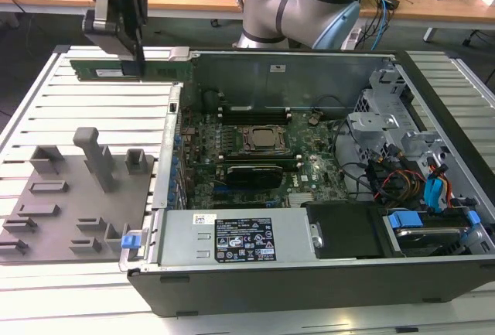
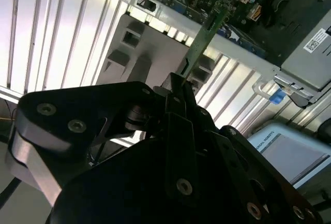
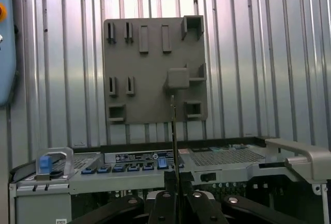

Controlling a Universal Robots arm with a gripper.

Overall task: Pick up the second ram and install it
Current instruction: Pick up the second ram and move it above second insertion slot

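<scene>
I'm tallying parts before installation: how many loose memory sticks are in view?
1. The memory stick is clamped in the gripper, in the air near the grey tray, outside the computer case. Others seated on the motherboard may be hidden.

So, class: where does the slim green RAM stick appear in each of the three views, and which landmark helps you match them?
Exterior view: the second ram is held level by the gripper, toward the exterior view's left, beyond the grey tray.
Second wrist view: edge-on, it runs from the gripper toward the computer case.
First wrist view: a thin edge-on line crossing the tray.
Shared landmark: the grey tray.
</scene>
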